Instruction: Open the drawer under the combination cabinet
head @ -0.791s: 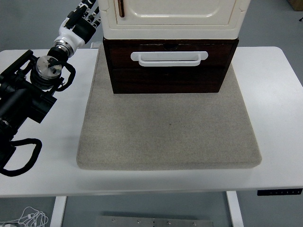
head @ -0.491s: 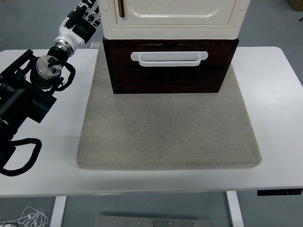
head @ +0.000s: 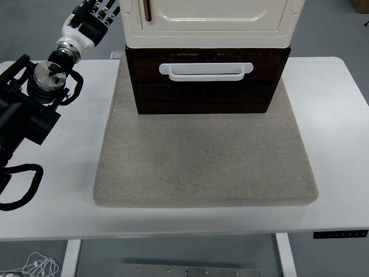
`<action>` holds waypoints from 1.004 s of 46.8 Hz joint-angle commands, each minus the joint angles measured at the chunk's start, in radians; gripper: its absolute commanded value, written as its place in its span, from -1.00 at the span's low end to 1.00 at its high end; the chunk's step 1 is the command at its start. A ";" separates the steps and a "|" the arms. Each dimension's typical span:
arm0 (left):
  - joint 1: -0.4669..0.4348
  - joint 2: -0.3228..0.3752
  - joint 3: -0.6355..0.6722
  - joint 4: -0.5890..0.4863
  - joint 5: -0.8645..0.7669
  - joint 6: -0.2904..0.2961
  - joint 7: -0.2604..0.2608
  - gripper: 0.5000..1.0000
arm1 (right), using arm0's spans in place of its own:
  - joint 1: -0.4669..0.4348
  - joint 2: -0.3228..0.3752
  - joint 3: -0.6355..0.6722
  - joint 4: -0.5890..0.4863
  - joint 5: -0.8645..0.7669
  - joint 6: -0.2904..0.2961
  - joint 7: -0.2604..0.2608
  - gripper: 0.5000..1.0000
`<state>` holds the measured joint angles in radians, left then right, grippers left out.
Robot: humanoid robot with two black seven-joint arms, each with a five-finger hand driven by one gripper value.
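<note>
A cream cabinet (head: 207,23) stands on a dark brown drawer unit (head: 206,81) at the back of the table. The drawer front carries a white bar handle (head: 206,70) and sits shut, flush beneath the cabinet's front edge. My left hand (head: 91,17) is raised at the upper left, just left of the cabinet's side, apart from it. Its fingers are spread and hold nothing. The left arm (head: 34,98) runs down along the left edge. No right arm appears in the picture.
A grey felt mat (head: 204,167) covers the middle of the white table (head: 340,144) under the cabinet. A black cable loop (head: 17,187) hangs at the left edge. White cords (head: 34,266) lie on the floor below.
My left hand and arm have drawn back to the left and upward, away from the cabinet's side. The drawer and cabinet have not moved.
</note>
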<state>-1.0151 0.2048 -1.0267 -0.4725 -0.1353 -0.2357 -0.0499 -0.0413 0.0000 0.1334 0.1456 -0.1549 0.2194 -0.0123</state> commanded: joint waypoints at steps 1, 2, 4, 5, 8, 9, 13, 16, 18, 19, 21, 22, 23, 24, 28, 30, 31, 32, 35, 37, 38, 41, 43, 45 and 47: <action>-0.006 0.024 0.000 -0.002 0.002 -0.004 -0.001 1.00 | 0.000 0.000 0.000 0.000 0.000 0.000 0.000 0.70; -0.008 0.031 0.000 -0.002 0.002 -0.005 -0.001 1.00 | 0.000 0.000 0.000 0.000 0.000 0.000 0.000 0.70; -0.014 0.051 0.000 -0.002 0.002 -0.010 -0.001 1.00 | 0.000 0.000 0.000 0.000 0.000 0.000 0.000 0.70; -0.017 0.062 0.000 -0.003 0.003 -0.011 -0.001 1.00 | 0.000 0.000 0.000 0.000 0.000 0.000 0.000 0.70; -0.034 0.088 0.000 -0.003 0.003 -0.013 -0.001 1.00 | 0.000 0.000 0.000 0.000 0.000 0.000 0.000 0.70; -0.040 0.094 0.002 -0.003 0.005 -0.013 -0.001 1.00 | 0.000 0.000 0.000 0.000 0.000 0.000 0.000 0.70; -0.074 0.126 0.002 -0.005 0.011 -0.011 0.001 1.00 | 0.001 0.000 0.000 0.000 0.000 0.000 0.000 0.70; -0.106 0.148 0.002 -0.006 0.016 -0.011 -0.002 1.00 | 0.001 0.000 0.000 0.000 0.000 0.000 0.000 0.70; -0.128 0.166 0.002 -0.008 0.016 -0.013 -0.004 1.00 | 0.000 0.000 0.000 0.000 0.000 0.000 0.000 0.70; -0.137 0.176 0.002 -0.011 0.016 -0.013 -0.004 1.00 | 0.000 0.000 0.000 0.000 0.000 0.000 0.000 0.70; -0.155 0.195 0.002 -0.015 0.019 -0.014 -0.004 1.00 | 0.001 0.000 0.000 0.000 0.000 0.000 0.000 0.70; -0.164 0.205 0.002 -0.018 0.019 -0.016 -0.004 1.00 | 0.000 0.000 0.000 0.000 0.000 0.000 0.000 0.70; -0.172 0.212 0.002 -0.026 0.019 -0.017 -0.004 1.00 | 0.000 0.000 0.000 0.000 0.000 0.000 0.000 0.70; -0.181 0.222 0.000 -0.034 0.020 -0.020 -0.002 1.00 | 0.000 0.000 0.000 0.000 0.000 0.000 0.000 0.70; -0.221 0.265 0.002 -0.074 0.025 -0.037 -0.001 1.00 | 0.000 0.000 0.000 0.000 0.000 0.000 0.000 0.70; -0.249 0.283 0.002 -0.090 0.029 -0.036 -0.001 1.00 | 0.000 0.000 0.000 0.000 0.000 0.000 0.000 0.70; -0.261 0.289 0.002 -0.097 0.034 -0.036 -0.001 1.00 | 0.000 0.000 0.000 0.000 0.000 0.000 0.000 0.70; -0.273 0.298 0.002 -0.104 0.037 -0.037 -0.001 1.00 | 0.000 0.000 0.000 0.000 0.000 0.000 0.000 0.70; -0.319 0.320 0.002 -0.118 0.052 -0.040 0.001 1.00 | 0.000 0.000 0.000 0.000 0.000 0.000 0.000 0.70; -0.351 0.331 0.004 -0.129 0.072 -0.042 0.002 1.00 | 0.001 0.000 0.000 0.000 0.000 0.000 0.000 0.70; -0.367 0.335 0.004 -0.135 0.086 -0.042 0.004 1.00 | 0.000 0.000 0.000 0.000 0.000 0.000 0.000 0.70; -0.401 0.346 0.002 -0.173 0.129 -0.042 0.007 1.00 | 0.001 0.000 0.000 0.000 0.000 0.000 0.000 0.70; -0.416 0.360 0.002 -0.219 0.155 -0.042 0.010 1.00 | 0.000 0.000 0.000 0.000 0.000 0.000 0.000 0.70; -0.427 0.378 0.002 -0.270 0.177 -0.042 0.012 1.00 | 0.001 0.000 0.000 0.000 0.000 0.000 0.000 0.70; -0.434 0.396 0.003 -0.322 0.189 -0.042 0.013 1.00 | 0.000 0.000 0.000 0.000 0.000 0.000 0.000 0.70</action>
<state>-1.4362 0.5747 -1.0243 -0.7196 0.0307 -0.2790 -0.0394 -0.0410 0.0000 0.1334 0.1456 -0.1549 0.2193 -0.0123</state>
